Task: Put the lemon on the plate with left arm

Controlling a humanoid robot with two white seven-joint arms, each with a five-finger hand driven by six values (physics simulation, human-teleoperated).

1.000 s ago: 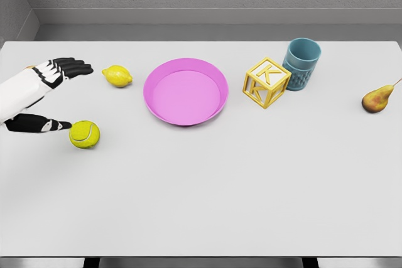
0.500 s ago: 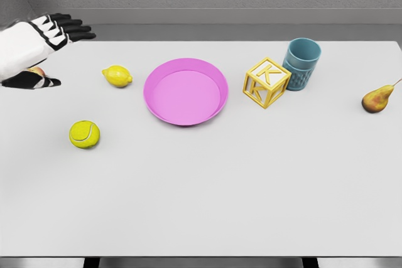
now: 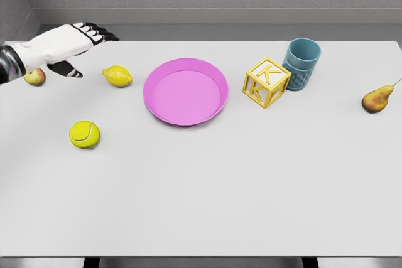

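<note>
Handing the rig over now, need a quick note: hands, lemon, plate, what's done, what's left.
Left hand: open, holding nothing, above the table's far left, up and left of the lemon, not touching it.
Right hand: not in view.
Lemon: on the table, just left of the plate, apart from it.
Plate: pink, empty, mid-table.
Nearby: a tennis ball in front of the lemon and a small fruit under the left forearm; leave both.
Done: nothing yet, no grasp.
Left: bring the left hand onto the lemon, grasp, lift, set it on the plate.
</note>
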